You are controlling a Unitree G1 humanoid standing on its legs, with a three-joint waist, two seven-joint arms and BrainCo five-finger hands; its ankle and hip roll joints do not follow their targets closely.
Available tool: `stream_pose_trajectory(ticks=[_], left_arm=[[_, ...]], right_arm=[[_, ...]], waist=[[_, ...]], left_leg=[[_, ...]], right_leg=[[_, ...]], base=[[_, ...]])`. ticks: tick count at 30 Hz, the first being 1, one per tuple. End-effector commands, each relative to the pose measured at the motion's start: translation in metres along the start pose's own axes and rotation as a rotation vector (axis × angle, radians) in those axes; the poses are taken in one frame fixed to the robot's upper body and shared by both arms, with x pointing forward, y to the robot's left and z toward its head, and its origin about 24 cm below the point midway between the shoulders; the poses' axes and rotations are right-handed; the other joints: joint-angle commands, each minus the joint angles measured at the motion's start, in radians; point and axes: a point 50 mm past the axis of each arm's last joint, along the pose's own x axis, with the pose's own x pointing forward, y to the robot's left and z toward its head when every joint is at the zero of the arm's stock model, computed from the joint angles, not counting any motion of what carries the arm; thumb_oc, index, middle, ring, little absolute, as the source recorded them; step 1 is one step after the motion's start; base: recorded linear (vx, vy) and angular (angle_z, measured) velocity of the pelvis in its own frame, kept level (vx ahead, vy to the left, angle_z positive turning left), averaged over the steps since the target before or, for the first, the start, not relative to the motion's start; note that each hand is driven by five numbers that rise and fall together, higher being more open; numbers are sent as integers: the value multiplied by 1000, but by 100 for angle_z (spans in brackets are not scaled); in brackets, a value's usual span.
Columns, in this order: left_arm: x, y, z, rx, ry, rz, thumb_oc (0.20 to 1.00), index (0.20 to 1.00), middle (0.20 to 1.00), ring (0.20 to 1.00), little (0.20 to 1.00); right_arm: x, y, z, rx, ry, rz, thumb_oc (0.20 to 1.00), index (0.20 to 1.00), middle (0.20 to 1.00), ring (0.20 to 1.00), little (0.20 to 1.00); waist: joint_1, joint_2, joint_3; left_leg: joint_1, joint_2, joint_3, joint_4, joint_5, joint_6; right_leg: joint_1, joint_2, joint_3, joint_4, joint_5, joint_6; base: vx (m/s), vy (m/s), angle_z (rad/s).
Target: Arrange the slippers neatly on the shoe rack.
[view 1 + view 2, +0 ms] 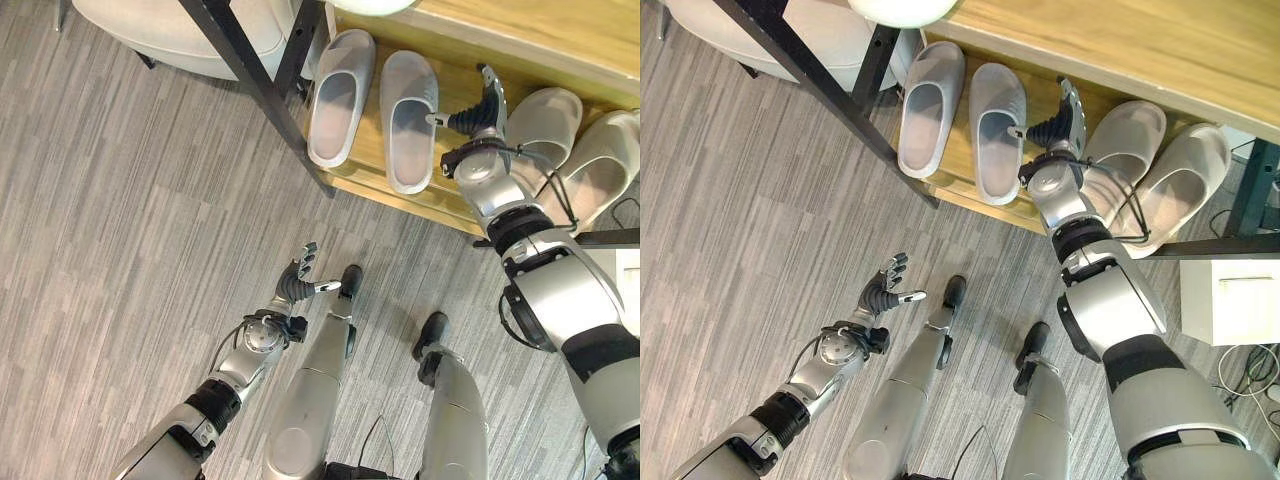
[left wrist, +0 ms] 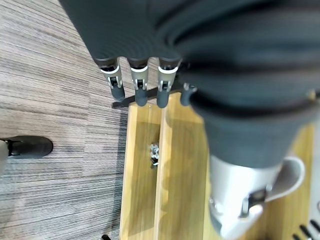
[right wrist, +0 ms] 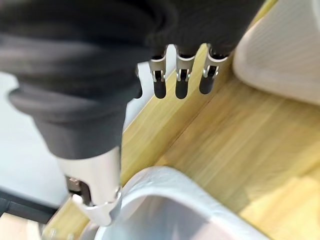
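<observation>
Four pale slippers sit on the low wooden shoe rack (image 1: 455,205), so most of the job looks done; none are on the floor in these views.

The first slipper (image 1: 340,97) lies near the rack's left end, next to the black post (image 1: 262,85); the second slipper (image 1: 408,120) lies just beside it; the two don't quite point the same way. The third slipper (image 1: 540,125) and the fourth slipper (image 1: 600,165) sit toward the rack's right end; they lean a bit sideways and touch each other, but they look neater than the first two.

The right hand (image 1: 482,115) hangs over the rack between the second and third slippers; its fingers are straight and it holds nothing; its thumb is close to the rim of the second slipper, but I cannot tell if it touches.

The left hand (image 1: 300,280) is low over the floor, well away from the rack; its fingers are loose and spread, and it holds nothing.

What is left, I think, is to turn the second slipper straight.
</observation>
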Motion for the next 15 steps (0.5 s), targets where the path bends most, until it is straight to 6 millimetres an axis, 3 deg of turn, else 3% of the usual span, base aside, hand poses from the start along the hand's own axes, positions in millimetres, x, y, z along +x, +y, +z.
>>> stream_pose_trajectory(ticks=[1,4,8,9,10,11,12,14,15], left_arm=[[1,10,2,-24,-12,66,1000,1000,1000,1000,1000],[1,10,2,-22,-10,65,1000,1000,1000,1000,1000],[4,8,3,-14,-6,53,1000,1000,1000,1000,1000],[5,7,1,-4,11,49,1000,1000,1000,1000,1000],[5,6,0,-5,16,48,1000,1000,1000,1000,1000],[5,6,-1,-3,19,50,1000,1000,1000,1000,1000],[5,7,-2,6,25,51,1000,1000,1000,1000,1000],[5,7,-2,7,26,54,1000,1000,1000,1000,1000],[6,10,-3,8,32,66,1000,1000,1000,1000,1000]], right_arm=[[2,-13,1,118,-14,-70,1000,1000,1000,1000,1000],[-1,-4,-7,166,48,-33,1000,1000,1000,1000,1000],[-8,16,-15,369,196,52,1000,1000,1000,1000,1000],[-18,36,-12,457,240,114,1000,1000,1000,1000,1000],[-23,43,-14,524,270,128,1000,1000,1000,1000,1000],[-25,47,-12,542,271,144,1000,1000,1000,1000,1000],[-35,64,-3,581,261,207,1000,1000,1000,1000,1000],[-39,71,1,586,252,234,1000,1000,1000,1000,1000],[-49,87,19,645,230,305,1000,1000,1000,1000,1000]], waist=[[12,-19,-3],[13,-21,-2],[29,-18,-1],[40,-15,0],[44,-15,0],[47,-14,1],[54,-15,3],[56,-15,3],[64,-17,2]], left_leg=[[21,17,-3,64,-133,-9],[16,19,-2,66,-131,-10],[13,20,-7,60,-128,-13],[13,20,-8,58,-128,-12],[13,19,-10,59,-129,-12],[14,19,-11,57,-129,-12],[15,19,-12,55,-128,-12],[16,18,-14,54,-127,-13],[18,16,-17,53,-126,-12]], right_leg=[[122,-19,15,-57,4,59],[123,-16,11,-69,9,59],[126,-13,4,-78,8,59],[129,-12,-3,-77,5,58],[131,-12,-4,-77,3,58],[133,-12,-6,-78,3,58],[139,-12,-11,-82,4,58],[142,-12,-12,-83,4,58],[152,-12,-17,-87,6,58]], base=[[-42,9,-23],[-33,-24,-4],[-6,-35,-4],[18,-44,0],[23,-48,0],[22,-48,3],[22,-48,5],[21,-40,10],[21,-34,16]])
